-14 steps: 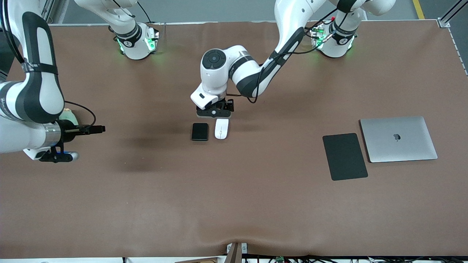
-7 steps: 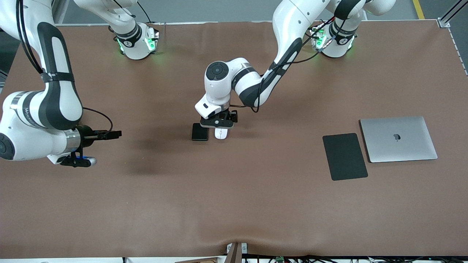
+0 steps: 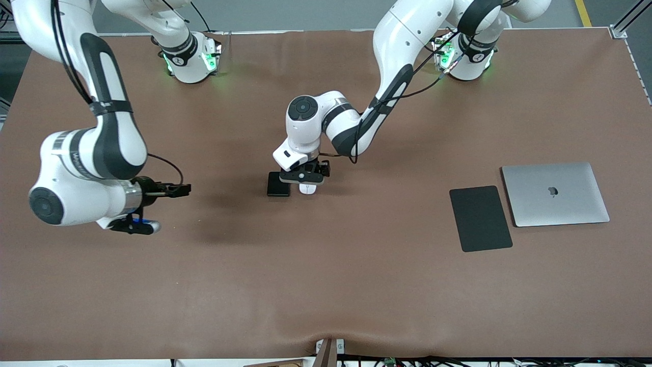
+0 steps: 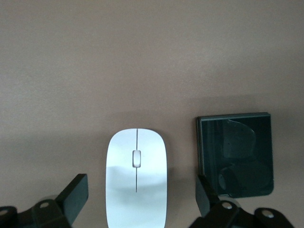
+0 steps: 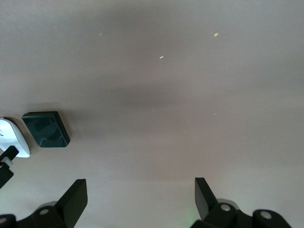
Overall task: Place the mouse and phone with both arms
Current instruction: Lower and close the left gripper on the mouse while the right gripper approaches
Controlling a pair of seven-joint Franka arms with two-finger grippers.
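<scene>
Mouse: the mouse (image 4: 136, 183) is lying flat mid-tabletop (image 3: 326, 285), just beside the phone (image 4: 236, 154), which is sitting toward the right arm's end.
Left gripper: the left gripper (image 4: 137, 202) is hanging low over the mouse, jaws spread either side of its body, likely lining up to pinch it.
Right gripper: the right gripper (image 5: 137, 199) is hovering over bare tabletop, well apart from the phone, jaws spread and holding nothing, probably heading for the phone.
Targets: the mouse pad (image 3: 480, 218) and laptop (image 3: 555, 193) are lying side by side toward the left arm's end, probably the destinations.
</scene>
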